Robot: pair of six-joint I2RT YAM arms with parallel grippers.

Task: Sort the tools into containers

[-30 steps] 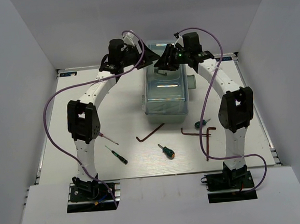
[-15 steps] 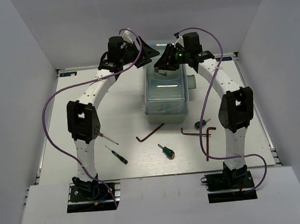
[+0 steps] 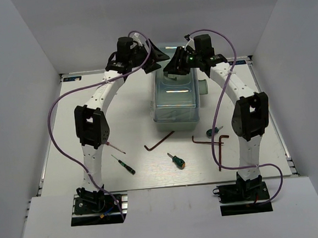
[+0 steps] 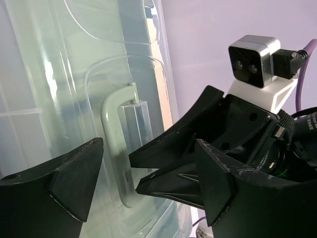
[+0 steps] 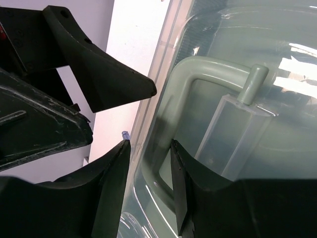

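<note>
The pale green toolbox (image 3: 174, 98) with its clear lid shut stands at the back middle. My right gripper (image 3: 176, 68) sits over its far end, its jaws part open around one leg of the pale green lid handle (image 5: 166, 134). My left gripper (image 3: 155, 54) is open and empty just left of it, facing the handle (image 4: 116, 148) and the right gripper's fingers (image 4: 168, 148). On the table in front lie a hex key (image 3: 159, 141), two more hex keys (image 3: 211, 140), a green-handled screwdriver (image 3: 177, 160), a blue-handled one (image 3: 212, 131) and two thin screwdrivers (image 3: 123, 164).
White walls close in the table on three sides. Purple cables loop above both arms. A round knob (image 3: 203, 86) sticks out of the toolbox's right side. The arm bases stand at the near edge.
My left gripper has turned a little, almost on the spot. The right gripper, the toolbox and the tools have not moved.
</note>
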